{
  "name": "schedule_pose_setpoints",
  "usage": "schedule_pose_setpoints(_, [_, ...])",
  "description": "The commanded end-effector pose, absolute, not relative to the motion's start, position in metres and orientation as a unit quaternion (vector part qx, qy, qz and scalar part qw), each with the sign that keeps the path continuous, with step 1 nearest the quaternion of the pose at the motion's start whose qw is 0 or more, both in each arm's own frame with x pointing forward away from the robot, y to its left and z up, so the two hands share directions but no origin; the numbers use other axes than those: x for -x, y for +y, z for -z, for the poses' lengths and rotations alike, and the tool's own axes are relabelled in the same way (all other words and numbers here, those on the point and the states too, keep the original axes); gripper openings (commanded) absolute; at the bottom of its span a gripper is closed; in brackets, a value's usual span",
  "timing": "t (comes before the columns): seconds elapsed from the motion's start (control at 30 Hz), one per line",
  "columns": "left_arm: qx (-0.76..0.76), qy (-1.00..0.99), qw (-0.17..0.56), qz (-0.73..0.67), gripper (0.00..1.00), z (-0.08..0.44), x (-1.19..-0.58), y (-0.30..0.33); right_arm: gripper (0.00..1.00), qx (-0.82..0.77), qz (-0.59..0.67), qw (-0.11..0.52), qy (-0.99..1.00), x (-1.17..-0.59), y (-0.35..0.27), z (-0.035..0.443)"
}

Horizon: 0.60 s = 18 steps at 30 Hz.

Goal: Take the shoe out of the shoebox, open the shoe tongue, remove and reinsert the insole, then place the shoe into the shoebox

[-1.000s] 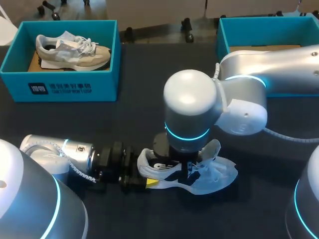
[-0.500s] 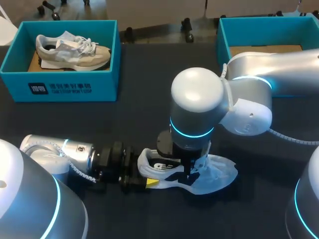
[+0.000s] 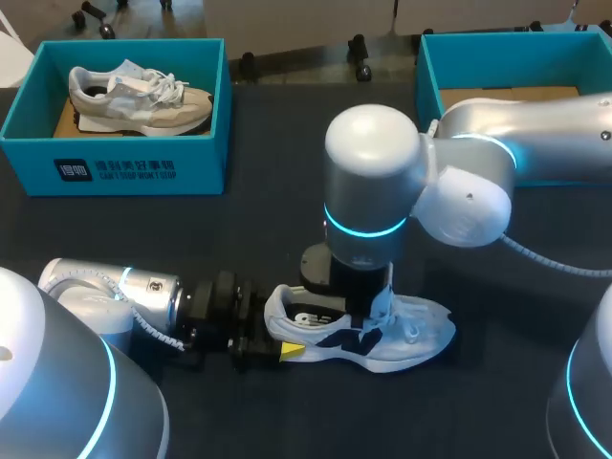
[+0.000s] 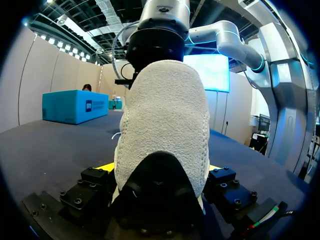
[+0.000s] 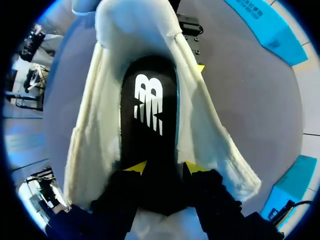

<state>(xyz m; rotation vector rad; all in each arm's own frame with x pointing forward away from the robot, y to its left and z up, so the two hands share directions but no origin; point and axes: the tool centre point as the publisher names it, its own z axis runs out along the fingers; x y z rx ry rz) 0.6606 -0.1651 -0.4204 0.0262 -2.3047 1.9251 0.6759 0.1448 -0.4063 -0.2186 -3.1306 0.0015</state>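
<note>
Currently shoe (image 3: 406,337) lies lower-middle on the counter (image 3: 268,239), left claw (image 3: 275,342) clamping its heel, right claw (image 5: 162,169) part open at the black insole (image 5: 149,107) inside. Risk: insole may fold or catch the collar, and a hard push may slip the heel grip.

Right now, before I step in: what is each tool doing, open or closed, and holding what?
Left tool: closed on the heel of the shoe.
Right tool: part open, holding nothing, at the black insole, which lies in the shoe's opening.
</note>
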Motion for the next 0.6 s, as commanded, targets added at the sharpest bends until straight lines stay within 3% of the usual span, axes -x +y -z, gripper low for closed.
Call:
schedule_pose_setpoints(0.03, [-0.008,-0.766,0.069,-0.639,0.0,0.422,-0.66,-0.165,0.44,0.069,0.004,0.034,-0.997,-0.677,0.152,0.427])
schedule_pose_setpoints(0.37, [-0.008,-0.766,0.069,-0.639,0.0,0.422,-0.66,-0.165,0.36,0.091,0.015,0.085,-0.992,-0.646,0.16,0.442])
schedule_pose_setpoints(0.6, [-0.008,-0.766,0.069,-0.639,0.0,0.422,-0.66,-0.165,0.28,0.09,0.013,0.084,-0.992,-0.632,0.164,0.436])
